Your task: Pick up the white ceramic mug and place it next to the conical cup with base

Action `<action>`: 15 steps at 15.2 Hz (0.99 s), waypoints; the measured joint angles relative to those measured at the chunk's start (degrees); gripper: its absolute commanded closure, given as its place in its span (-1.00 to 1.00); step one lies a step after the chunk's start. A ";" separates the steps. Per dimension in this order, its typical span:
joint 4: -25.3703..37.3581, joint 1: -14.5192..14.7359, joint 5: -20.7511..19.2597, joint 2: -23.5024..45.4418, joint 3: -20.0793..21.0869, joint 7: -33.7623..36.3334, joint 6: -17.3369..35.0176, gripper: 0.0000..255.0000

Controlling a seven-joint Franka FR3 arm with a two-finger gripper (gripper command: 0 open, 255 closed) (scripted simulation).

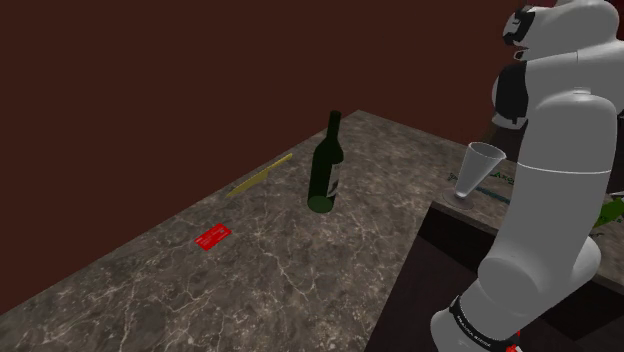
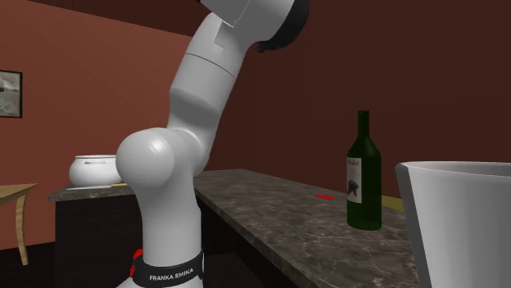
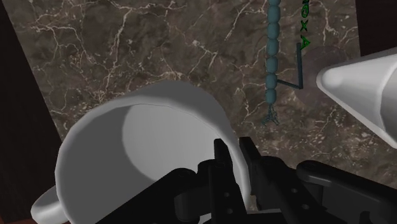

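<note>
In the shoulder view the conical cup (image 1: 478, 170) stands upright on the marble counter (image 1: 280, 270) just beside the white arm (image 1: 550, 200), with a dark green bottle (image 1: 325, 165) well apart toward that view's left. In the second exterior view the arm (image 2: 196, 106) rises beside the counter (image 2: 270, 204), and the bottle (image 2: 364, 176) stands upright further along it. In the wrist view the white mug (image 3: 140, 140) is right at the gripper (image 3: 232, 145), whose black fingers are drawn close and pinch the mug's wall at the rim, opposite its handle. The mug is over the marble with the conical cup (image 3: 362, 86) near, and I cannot tell whether the mug rests on the counter or hangs above it.
</note>
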 measured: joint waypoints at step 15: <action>-12.52 3.41 0.29 -0.20 0.04 -0.72 11.66 1.00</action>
